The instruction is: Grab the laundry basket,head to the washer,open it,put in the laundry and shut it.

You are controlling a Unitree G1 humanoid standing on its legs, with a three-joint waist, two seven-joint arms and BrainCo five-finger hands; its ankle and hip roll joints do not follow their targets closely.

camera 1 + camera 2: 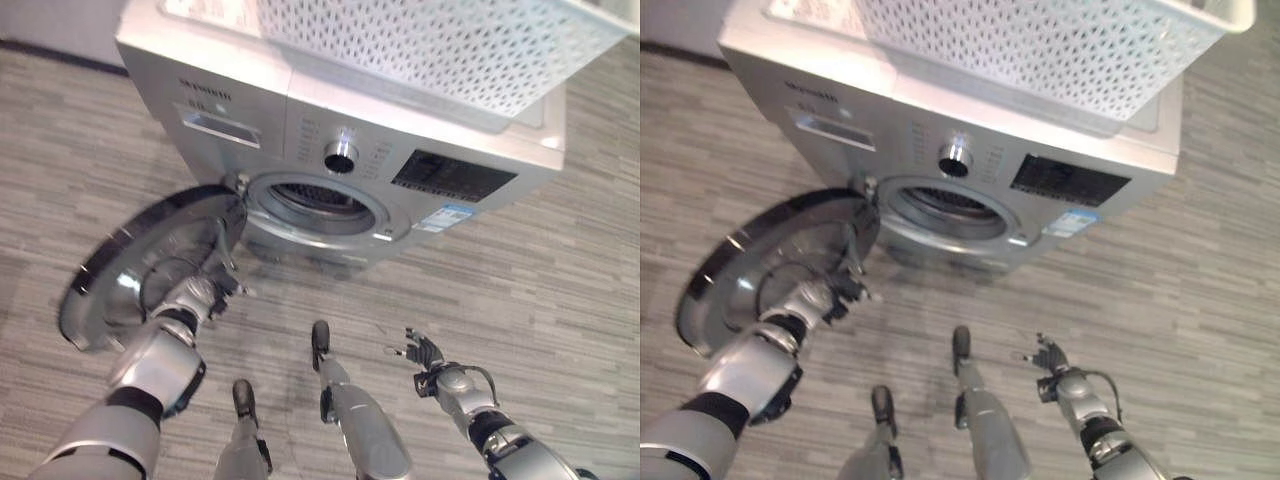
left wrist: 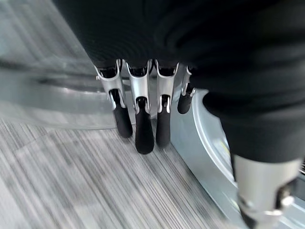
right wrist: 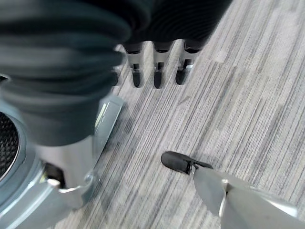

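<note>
- Now the washer (image 1: 400, 160) stands on the grey striped floor (image 1: 560, 290) with its round door (image 1: 150, 265) swung fully open to the robot's left, hinged at the left edge of the drum opening (image 1: 320, 205).
- The white perforated laundry basket (image 1: 440, 45) sits on top of the washer, reaching past the machine's right rear edge; what lies inside it cannot be seen from here.
- The left hand (image 1: 195, 297) is low at the inner face of the open door, just by the door's hinge side. In the left wrist view its fingers (image 2: 144, 129) hang nearly straight and side by side, pointing down toward the floor, with the curved silver rim of the door right behind them. They curl round nothing, and whether the tips actually touch the door cannot be told.
- The right hand (image 1: 425, 352) hovers over bare floor, well apart from the washer and to the right of its front. Its fingers (image 3: 157, 76) are straight and loosely spread, holding nothing and touching nothing.
- In the right wrist view the washer's lower front corner (image 3: 57, 176) shows near that hand, with the striped floor beyond the fingertips.
- A round silver knob (image 1: 341, 156) sits on the control panel above the drum opening, with a dark display (image 1: 450, 175) to its right and a drawer (image 1: 220, 125) to its left.
</note>
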